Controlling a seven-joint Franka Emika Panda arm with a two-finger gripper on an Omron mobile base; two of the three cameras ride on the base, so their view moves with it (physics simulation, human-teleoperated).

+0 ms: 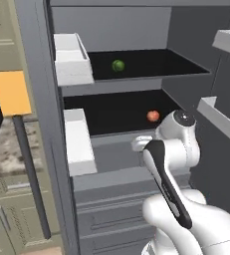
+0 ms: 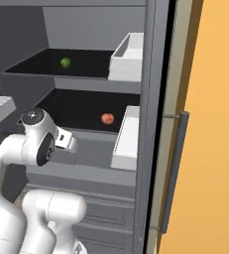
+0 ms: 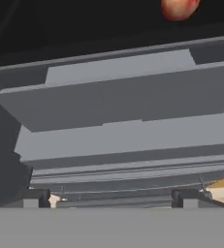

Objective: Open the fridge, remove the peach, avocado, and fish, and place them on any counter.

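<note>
I keep the gripper (image 3: 108, 197) spread wide and empty, just below the peach (image 1: 153, 116) on the open fridge (image 1: 136, 169) shelf, ready to reach it.

Fridge (image 1: 42, 124) open; avocado (image 1: 118, 65) upper shelf, peach (image 1: 153, 116) lower shelf.

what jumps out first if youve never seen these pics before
The fridge stands wide open, its black shelves nearly bare. Two bright fruits stand out against them: the green avocado on the upper shelf and the red-orange peach on the shelf below. The white arm rises in front of the lower shelf, its tool open and aimed at the fridge's grey front ledges just under the peach.
</note>
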